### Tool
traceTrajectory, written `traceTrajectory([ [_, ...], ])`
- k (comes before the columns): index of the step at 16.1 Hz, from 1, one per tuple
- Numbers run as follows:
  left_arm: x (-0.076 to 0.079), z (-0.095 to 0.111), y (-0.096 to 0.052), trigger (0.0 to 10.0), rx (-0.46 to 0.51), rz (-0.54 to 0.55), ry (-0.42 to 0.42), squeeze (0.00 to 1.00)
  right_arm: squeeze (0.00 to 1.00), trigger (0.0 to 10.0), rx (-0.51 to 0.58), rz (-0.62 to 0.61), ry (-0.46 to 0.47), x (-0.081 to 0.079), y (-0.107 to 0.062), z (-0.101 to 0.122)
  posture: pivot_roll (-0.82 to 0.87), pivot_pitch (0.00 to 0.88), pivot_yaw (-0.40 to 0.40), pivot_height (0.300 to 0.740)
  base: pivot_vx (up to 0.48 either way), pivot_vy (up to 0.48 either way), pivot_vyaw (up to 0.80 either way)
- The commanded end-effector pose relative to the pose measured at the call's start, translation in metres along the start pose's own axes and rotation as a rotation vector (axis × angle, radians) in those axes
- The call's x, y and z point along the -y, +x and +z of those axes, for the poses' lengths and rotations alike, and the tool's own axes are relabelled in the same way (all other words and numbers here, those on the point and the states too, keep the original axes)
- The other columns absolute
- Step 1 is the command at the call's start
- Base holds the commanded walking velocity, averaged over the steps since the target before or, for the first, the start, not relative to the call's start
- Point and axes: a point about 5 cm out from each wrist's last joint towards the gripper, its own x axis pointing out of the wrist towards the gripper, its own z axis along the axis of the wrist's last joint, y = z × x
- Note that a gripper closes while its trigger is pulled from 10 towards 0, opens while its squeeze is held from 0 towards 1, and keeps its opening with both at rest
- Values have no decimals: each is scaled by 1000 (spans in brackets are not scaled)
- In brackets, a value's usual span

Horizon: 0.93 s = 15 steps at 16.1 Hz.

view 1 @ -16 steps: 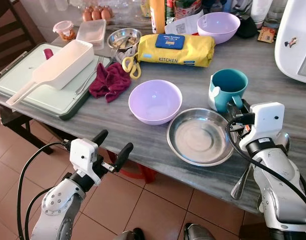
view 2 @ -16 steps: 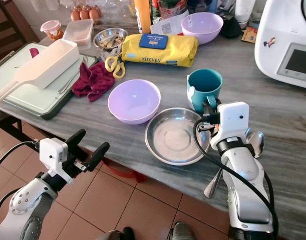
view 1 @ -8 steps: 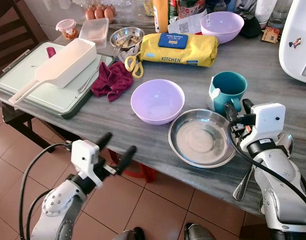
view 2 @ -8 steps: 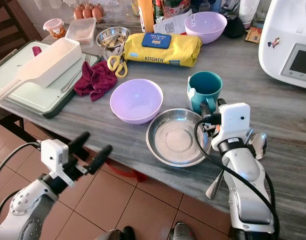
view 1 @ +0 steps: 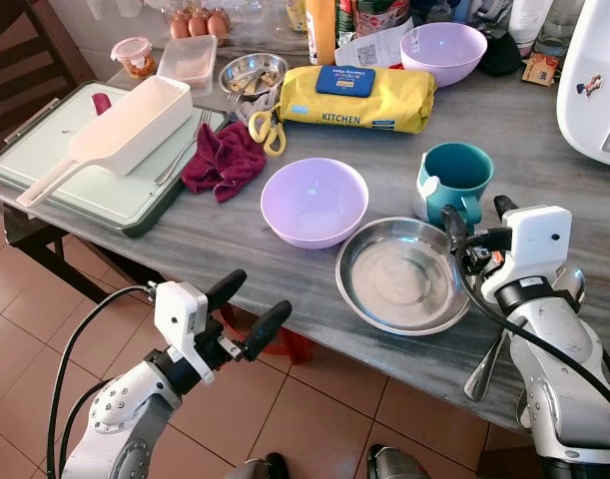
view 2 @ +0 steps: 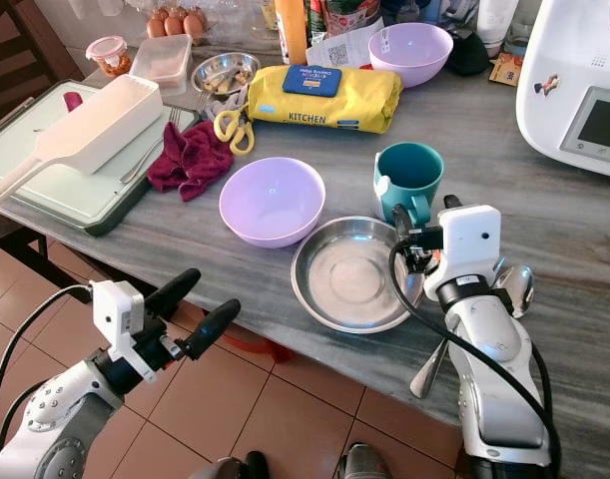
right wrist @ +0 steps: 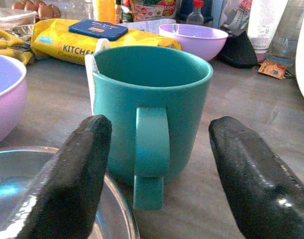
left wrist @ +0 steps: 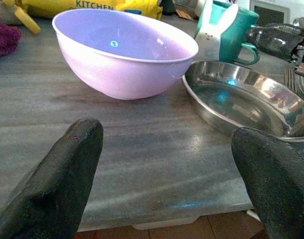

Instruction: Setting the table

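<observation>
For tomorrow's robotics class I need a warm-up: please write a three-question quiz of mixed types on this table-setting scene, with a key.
1. True or false: the right pincer is shut on the teal mug's handle.
2. Multiple choice: what lies right beside the steel plate, on the robot's left? A) yellow scissors B) lilac bowl C) egg carton
3. Fill in: the left pincer hovers open at the table's near ____.

Key
1. False: its fingers are open on either side of the handle, without touching it.
2. B, the lilac bowl.
3. Edge.
</observation>
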Motion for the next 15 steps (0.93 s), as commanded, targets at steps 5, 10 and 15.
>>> traceTrajectory([
  [5, -1, -1, 0, 10000, -12, 4, 20, 0, 1000, 10000, -3, -2, 0, -1, -3, -1, -143, 214, 113, 740, 0, 0, 0],
  [10, -4, 0, 6, 10000, -2, 23, 31, 0, 1000, 10000, 120, -58, -92, 2, -1, 29, -150, 208, 114, 740, 0, 0, 0],
  [15, -15, 6, 12, 10000, 44, 128, 78, 0, 1000, 10000, 207, -68, -136, -17, -12, 49, -152, 198, 113, 740, 0, 0, 0],
])
